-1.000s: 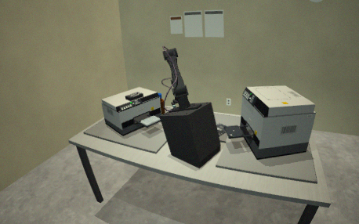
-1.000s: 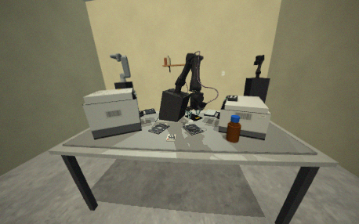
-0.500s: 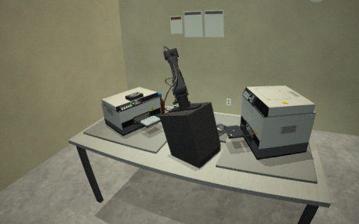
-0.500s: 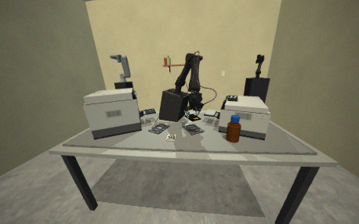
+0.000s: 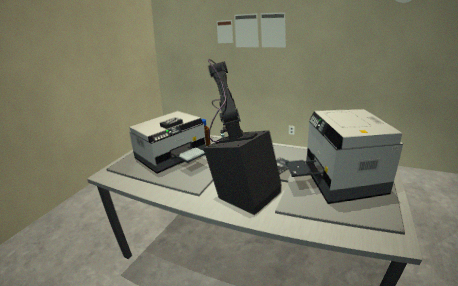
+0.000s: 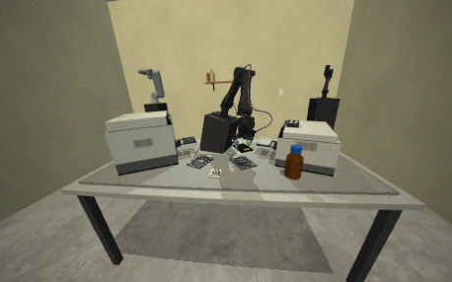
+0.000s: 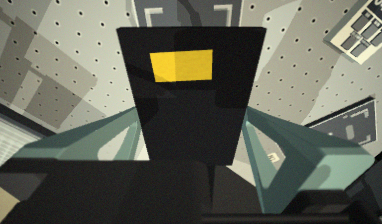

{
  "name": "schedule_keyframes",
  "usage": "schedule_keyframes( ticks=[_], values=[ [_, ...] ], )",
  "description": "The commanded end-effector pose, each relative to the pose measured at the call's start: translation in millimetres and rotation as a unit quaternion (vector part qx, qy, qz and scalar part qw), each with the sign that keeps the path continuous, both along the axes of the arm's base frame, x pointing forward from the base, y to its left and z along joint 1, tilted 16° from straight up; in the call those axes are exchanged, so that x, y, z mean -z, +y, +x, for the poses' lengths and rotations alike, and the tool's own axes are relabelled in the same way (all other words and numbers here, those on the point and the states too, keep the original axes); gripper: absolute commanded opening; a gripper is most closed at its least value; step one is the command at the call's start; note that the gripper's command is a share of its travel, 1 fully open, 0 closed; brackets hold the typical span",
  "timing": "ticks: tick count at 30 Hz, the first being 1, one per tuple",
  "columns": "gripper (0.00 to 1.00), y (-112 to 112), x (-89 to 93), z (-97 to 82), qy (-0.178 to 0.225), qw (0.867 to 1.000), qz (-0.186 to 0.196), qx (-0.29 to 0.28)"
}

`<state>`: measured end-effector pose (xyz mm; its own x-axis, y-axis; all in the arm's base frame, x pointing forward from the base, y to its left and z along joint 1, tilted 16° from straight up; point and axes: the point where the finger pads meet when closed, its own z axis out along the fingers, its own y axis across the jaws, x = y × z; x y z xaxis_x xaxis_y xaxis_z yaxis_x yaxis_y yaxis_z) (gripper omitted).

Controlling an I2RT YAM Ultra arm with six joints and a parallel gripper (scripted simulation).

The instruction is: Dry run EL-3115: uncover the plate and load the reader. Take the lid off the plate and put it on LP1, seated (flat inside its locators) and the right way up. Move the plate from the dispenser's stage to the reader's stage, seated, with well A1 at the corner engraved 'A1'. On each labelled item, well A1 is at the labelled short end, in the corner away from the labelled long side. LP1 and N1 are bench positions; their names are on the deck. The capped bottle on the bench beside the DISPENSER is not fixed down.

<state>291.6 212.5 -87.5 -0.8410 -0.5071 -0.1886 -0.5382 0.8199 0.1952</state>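
My gripper (image 7: 191, 111) (image 6: 244, 142) is shut on the lid (image 7: 191, 45) (image 6: 245, 147), a black rectangular piece with a yellow label. It holds the lid low over the perforated deck between the two machines. The uncovered pale plate (image 5: 191, 154) (image 7: 6, 140) sits on the stage of the dispenser (image 5: 167, 136) (image 6: 309, 143). The reader (image 5: 355, 150) (image 6: 140, 143) stands at the other side with its dark stage (image 5: 300, 167) empty. A bench nest with white corner locators (image 7: 153, 14) lies just ahead of the lid. I cannot read its name.
Two dark bench nests (image 6: 200, 161) (image 6: 242, 162) lie on the deck in front of the arm. A small white card (image 6: 215, 173) (image 7: 361, 31) lies near them. A brown bottle with a blue cap (image 6: 294, 162) stands beside the dispenser. A tall black box (image 5: 244, 170) hides the gripper in the top view.
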Motion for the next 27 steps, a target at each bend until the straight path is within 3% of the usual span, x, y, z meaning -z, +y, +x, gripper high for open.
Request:
schedule_keyframes(
  ticks=[1, 14, 16, 24, 26, 27],
  values=[
    [0.85, 9.0, -17.1, 17.2, -0.03, 0.999, 0.015, -0.005],
    [0.85, 10.6, -16.9, 14.8, -0.03, 0.999, 0.013, -0.015],
    [0.85, 10.1, -2.1, 11.7, -0.02, 1.0, 0.007, -0.016],
    [0.85, 13.8, 8.9, 13.8, -0.021, 1.0, 0.007, -0.017],
    [0.85, 13.8, 8.9, 13.8, -0.021, 1.0, 0.007, -0.017],
    [0.85, 13.3, -3.2, 24.6, -0.037, 0.999, 0.015, -0.009]
  ],
)
